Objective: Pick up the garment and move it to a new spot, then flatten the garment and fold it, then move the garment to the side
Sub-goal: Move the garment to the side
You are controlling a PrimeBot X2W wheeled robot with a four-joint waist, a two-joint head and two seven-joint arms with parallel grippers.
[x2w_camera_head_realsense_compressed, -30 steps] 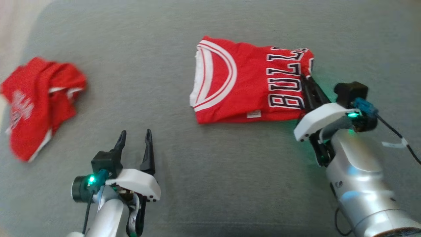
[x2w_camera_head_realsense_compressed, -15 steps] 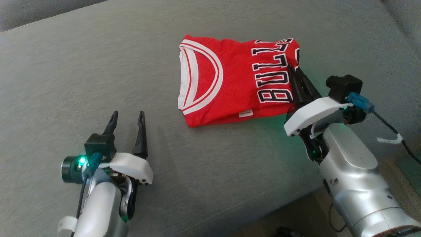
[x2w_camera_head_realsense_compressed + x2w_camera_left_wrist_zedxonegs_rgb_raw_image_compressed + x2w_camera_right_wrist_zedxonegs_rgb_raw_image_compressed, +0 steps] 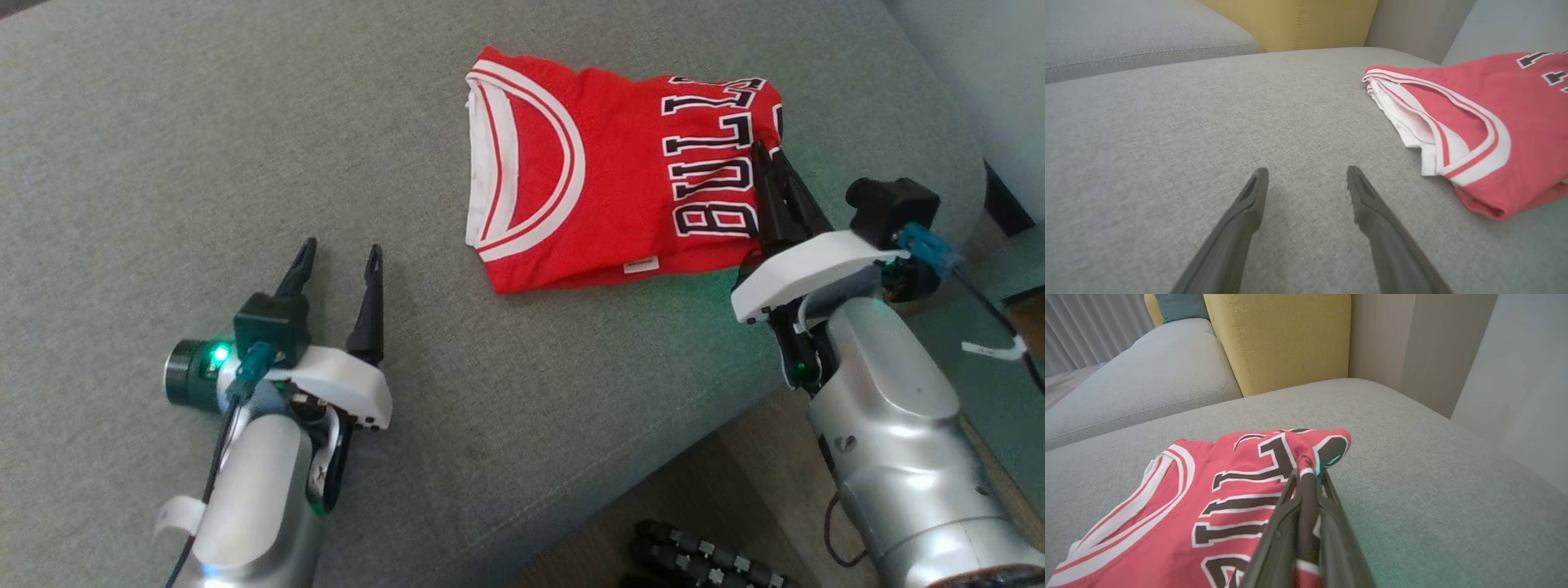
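Since our right pincer [image 3: 761, 155] is clamped on one corner of the folded red jersey [image 3: 612, 188], beside the lettering, any sideways drag pulls from that point alone. We judge that the layers could slide apart and undo the fold, or the corner could slip free. The jersey lies on the grey sofa seat [image 3: 245, 122], near its edge, so a long pull might tip it off. Our left pincer [image 3: 341, 247] rests spread and empty, well apart from it. The right wrist view shows cloth nipped between the fingers [image 3: 1280, 535], while the head view shows them merely overlapping the jersey. The left wrist view reveals the stacked layers.
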